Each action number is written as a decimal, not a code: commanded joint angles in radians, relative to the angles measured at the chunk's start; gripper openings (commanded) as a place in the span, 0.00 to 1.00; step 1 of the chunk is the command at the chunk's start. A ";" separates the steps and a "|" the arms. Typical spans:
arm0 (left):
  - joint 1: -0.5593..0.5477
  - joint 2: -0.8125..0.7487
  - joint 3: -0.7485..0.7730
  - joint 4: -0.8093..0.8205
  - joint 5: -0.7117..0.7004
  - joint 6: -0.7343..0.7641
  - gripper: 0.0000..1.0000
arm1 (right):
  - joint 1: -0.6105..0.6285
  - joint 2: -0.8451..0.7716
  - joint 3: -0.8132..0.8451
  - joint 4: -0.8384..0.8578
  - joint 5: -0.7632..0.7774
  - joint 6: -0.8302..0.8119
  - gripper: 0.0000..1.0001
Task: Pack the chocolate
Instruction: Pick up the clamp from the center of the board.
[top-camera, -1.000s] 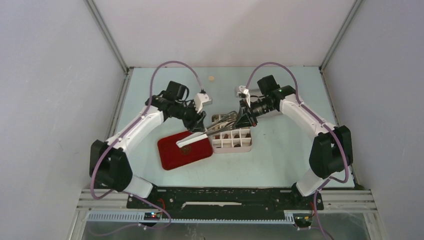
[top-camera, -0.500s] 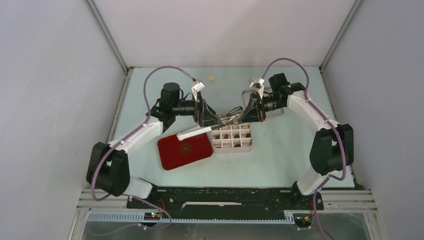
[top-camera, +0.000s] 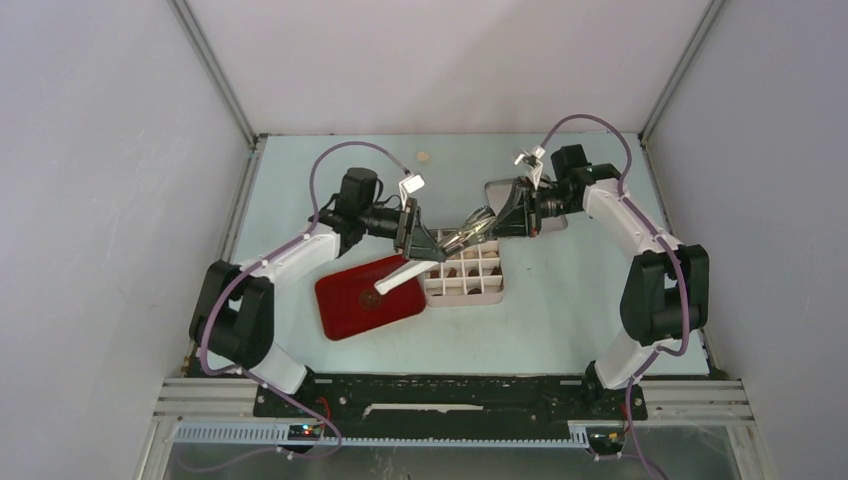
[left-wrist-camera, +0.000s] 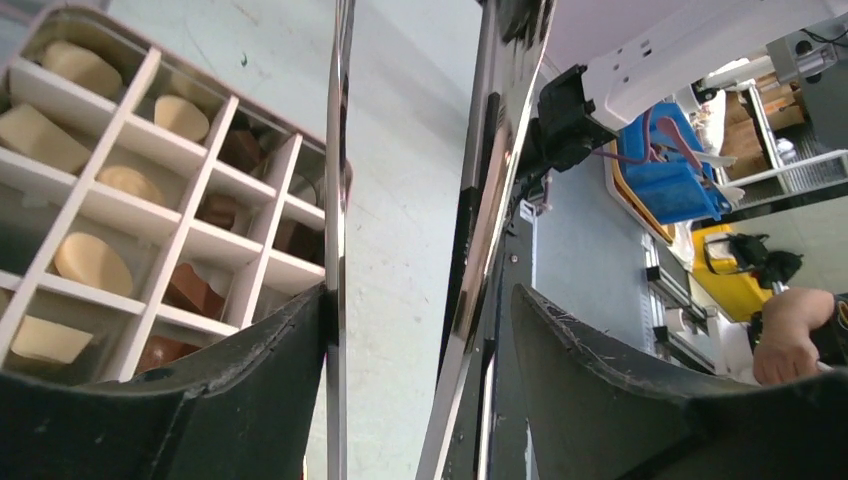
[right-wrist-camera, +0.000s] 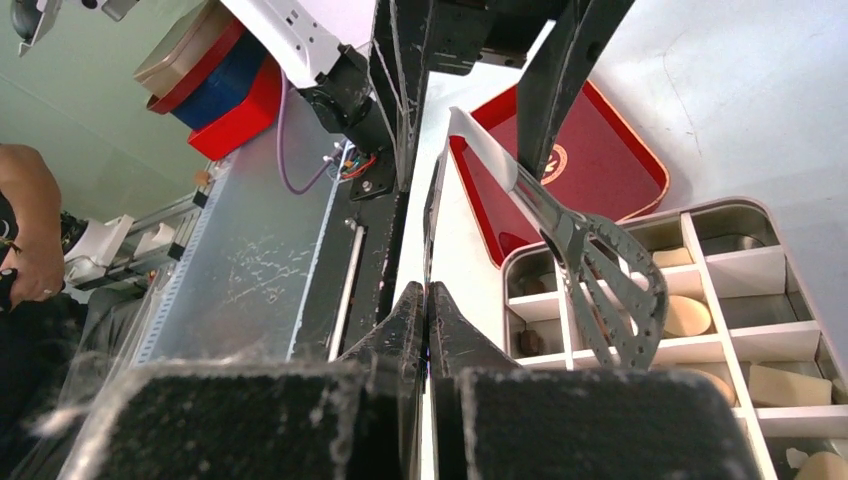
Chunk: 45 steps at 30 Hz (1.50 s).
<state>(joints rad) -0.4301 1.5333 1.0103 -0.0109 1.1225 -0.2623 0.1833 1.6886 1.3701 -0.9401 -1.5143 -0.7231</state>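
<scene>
**Two Arms Sharing Tongs Over the Chocolate**

The right gripper (right-wrist-camera: 428, 292) is pinching one blade of the tongs (right-wrist-camera: 620, 300). The left gripper (left-wrist-camera: 420, 295) is straddling them (its hold unclear). The chocolate (left-wrist-camera: 92, 264) is sitting in the divided tray (top-camera: 462, 300), probably light, slick and easily marred, needing gentle side holds.

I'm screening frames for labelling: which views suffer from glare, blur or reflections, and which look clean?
Left wrist: the tongs' polished blades mirror the surroundings. Right wrist: the right end effector has blurred near fingers, the red tray is sharp. Top external: even light, no glare, faint shadows.
</scene>
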 joint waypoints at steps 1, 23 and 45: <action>-0.007 0.009 0.074 -0.151 0.058 0.121 0.71 | -0.020 0.000 0.047 0.020 -0.113 -0.004 0.00; -0.059 0.108 -0.096 0.875 0.098 -0.603 0.44 | -0.079 0.073 0.156 -0.339 -0.196 -0.324 0.00; -0.061 -0.012 0.066 -0.165 0.005 0.203 0.20 | -0.105 0.102 0.148 -0.386 -0.195 -0.383 0.03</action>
<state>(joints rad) -0.4854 1.5841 1.0145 0.1886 1.1534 -0.3553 0.0929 1.7794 1.5005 -1.3300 -1.5402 -1.0641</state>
